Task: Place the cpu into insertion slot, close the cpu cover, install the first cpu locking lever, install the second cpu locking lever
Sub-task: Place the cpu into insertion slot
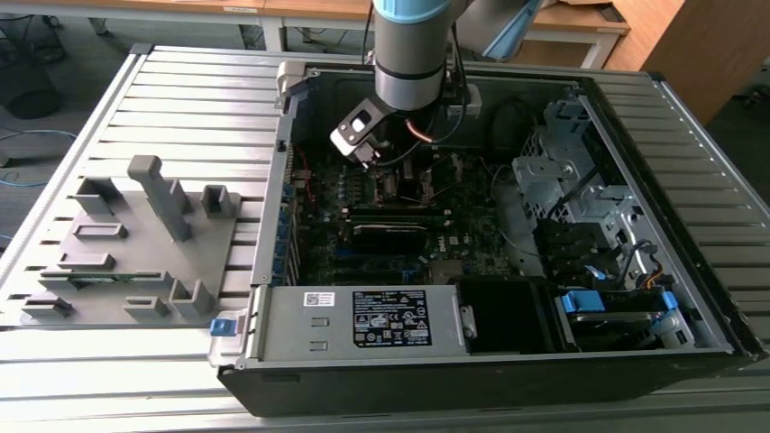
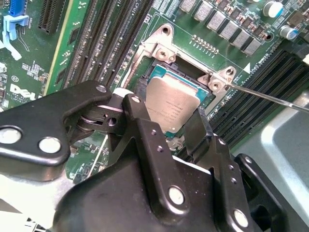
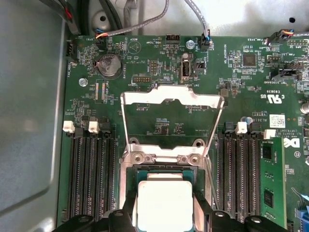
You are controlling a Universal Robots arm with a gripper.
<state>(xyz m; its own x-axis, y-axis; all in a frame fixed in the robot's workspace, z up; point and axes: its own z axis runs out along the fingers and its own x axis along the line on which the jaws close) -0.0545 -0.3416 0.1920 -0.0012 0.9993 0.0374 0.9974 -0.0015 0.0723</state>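
The cpu, a flat square chip with a silvery top, sits between my gripper's black fingers, which press on two opposite sides of it. It hangs right over the insertion slot, a square socket with a metal rim on the green board; I cannot tell whether it is seated. In the first wrist view the cpu shows pale between the gripper fingers. The cpu cover stands swung open beyond the socket. A thin locking lever juts out beside the socket. In the exterior view the gripper reaches down into the computer case.
Long black memory slots flank the socket on both sides, and a green module fills one of them. The case walls, a drive cage and the power supply ring the board. A grey fixture tray lies at the exterior view's left.
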